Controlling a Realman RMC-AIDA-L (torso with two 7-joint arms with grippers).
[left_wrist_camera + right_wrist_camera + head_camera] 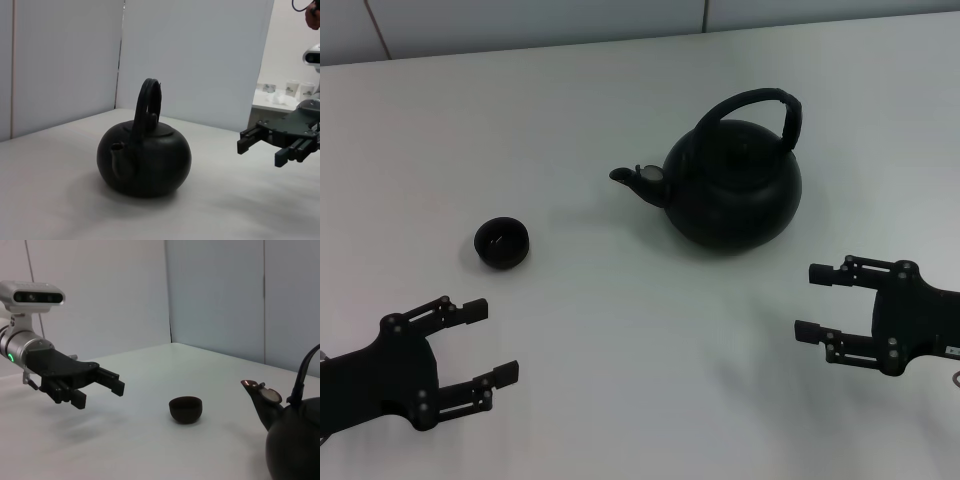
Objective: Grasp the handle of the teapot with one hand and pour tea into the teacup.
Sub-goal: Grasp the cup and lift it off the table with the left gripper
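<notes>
Right wrist view shows teapot [295,440] spout lid. Teacup [501,242] mid-left. Left tool [490,345], right tool [818,302]: both wide, empty.

Bare worktop [650,350] lies between the right end effector [812,301] and the teapot [735,185]; open air surrounds its handle [760,105]. The teacup [502,242] stands well apart, beyond the spout.

No readable text, label, brand, number or sign anywhere (teapot [735,185], teacup [501,242] both plain black).
</notes>
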